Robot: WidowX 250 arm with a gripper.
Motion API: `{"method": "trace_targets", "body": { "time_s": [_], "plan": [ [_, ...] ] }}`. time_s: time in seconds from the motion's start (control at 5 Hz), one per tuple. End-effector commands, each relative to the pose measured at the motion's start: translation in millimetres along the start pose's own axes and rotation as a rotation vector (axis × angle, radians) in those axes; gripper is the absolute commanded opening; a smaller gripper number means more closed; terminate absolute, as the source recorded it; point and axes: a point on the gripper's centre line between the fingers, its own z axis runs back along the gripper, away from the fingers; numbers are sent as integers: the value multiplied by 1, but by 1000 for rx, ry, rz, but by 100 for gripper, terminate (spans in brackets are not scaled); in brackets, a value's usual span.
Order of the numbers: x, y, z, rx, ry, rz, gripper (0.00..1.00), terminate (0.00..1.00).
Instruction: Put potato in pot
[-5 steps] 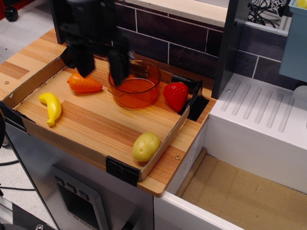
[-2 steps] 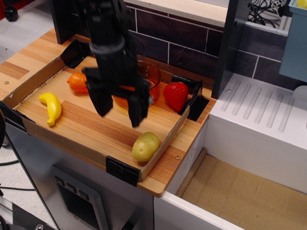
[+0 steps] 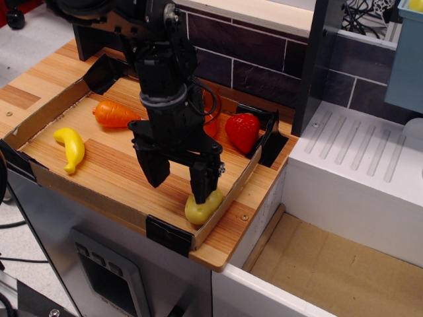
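Observation:
The potato (image 3: 202, 209) is a pale yellow-tan oval lying in the front right corner of the wooden tray (image 3: 99, 173). My black gripper (image 3: 180, 182) hangs open just above and left of it; its finger on the picture's right overlaps the potato's top, and I cannot tell if it touches. The orange pot (image 3: 210, 124) stands at the back of the tray, mostly hidden behind my arm; only a sliver of its rim shows.
An orange carrot (image 3: 115, 113) and a yellow banana (image 3: 71, 148) lie on the tray's left side. A red strawberry (image 3: 243, 132) sits at the back right. The tray's cardboard wall (image 3: 228, 199) runs close by the potato. A white counter (image 3: 357, 172) is to the right.
My gripper has moved forward and right from over the pot and carrot, and down toward the potato. The potato has shifted slightly toward the tray's right wall; the carrot, banana and strawberry have stayed where they were.

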Motion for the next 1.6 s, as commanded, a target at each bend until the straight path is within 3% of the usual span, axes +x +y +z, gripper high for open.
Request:
{"method": "trace_targets", "body": {
  "time_s": [0.0, 0.2, 0.4, 0.6, 0.8, 1.2, 1.4],
  "plan": [
    [-3, -2, -11, 18, -23, -5, 100, 0],
    [-2, 0, -18, 34, -33, -8, 100, 0],
    [-1, 0, -25, 39, -32, -7, 0, 0],
    [1, 4, -7, 14, -49, -5, 0, 0],
    [4, 15, 30, -8, -104, 62, 0, 0],
    [51, 60, 81, 21, -192, 301, 0, 0],
    [77, 75, 80, 21, -201, 361, 0, 0]
  ]
}}
